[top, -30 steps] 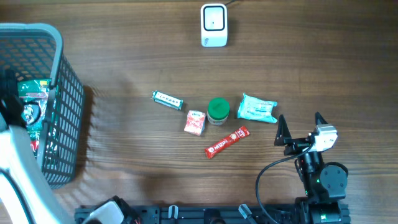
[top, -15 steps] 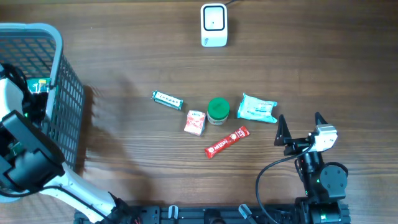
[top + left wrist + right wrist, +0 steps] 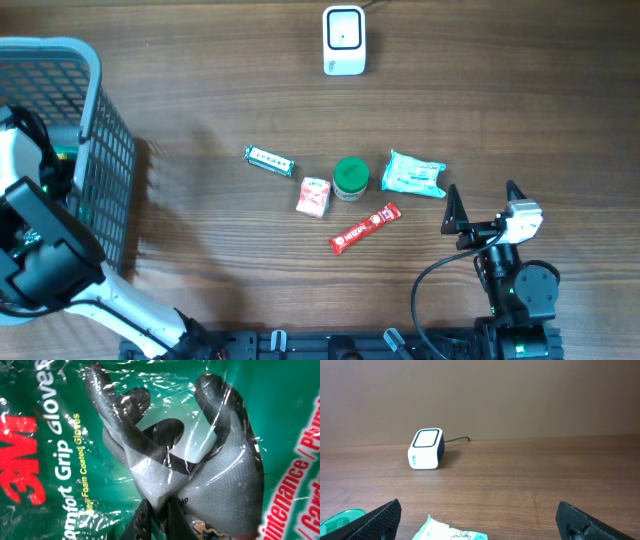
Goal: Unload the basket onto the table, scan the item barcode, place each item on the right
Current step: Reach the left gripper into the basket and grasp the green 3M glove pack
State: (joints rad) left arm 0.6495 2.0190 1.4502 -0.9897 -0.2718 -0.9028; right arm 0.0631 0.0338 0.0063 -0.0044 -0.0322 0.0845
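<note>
The left wrist view is filled by a green glove package [image 3: 60,460] in clear film, printed with grey and black gloves. My left gripper [image 3: 159,510] is shut on a fold of this package at the bottom of that view. No barcode shows on it. From overhead, my left arm [image 3: 40,240] reaches down into the blue-grey basket [image 3: 100,170], hiding the gripper and the package. The white scanner [image 3: 344,40] stands at the far middle of the table. My right gripper [image 3: 483,205] stands open near the front right, holding nothing, facing the scanner [image 3: 426,449].
On the table's middle lie a gum pack [image 3: 269,160], a small red-and-white box [image 3: 314,197], a green-lidded jar [image 3: 351,177], a teal wipes pack [image 3: 413,174] and a red stick sachet [image 3: 365,228]. The basket fills the left edge.
My left arm has swung over the basket and lowered into it, and its gripper has gone from open to shut on the glove package. The right arm has not moved.
</note>
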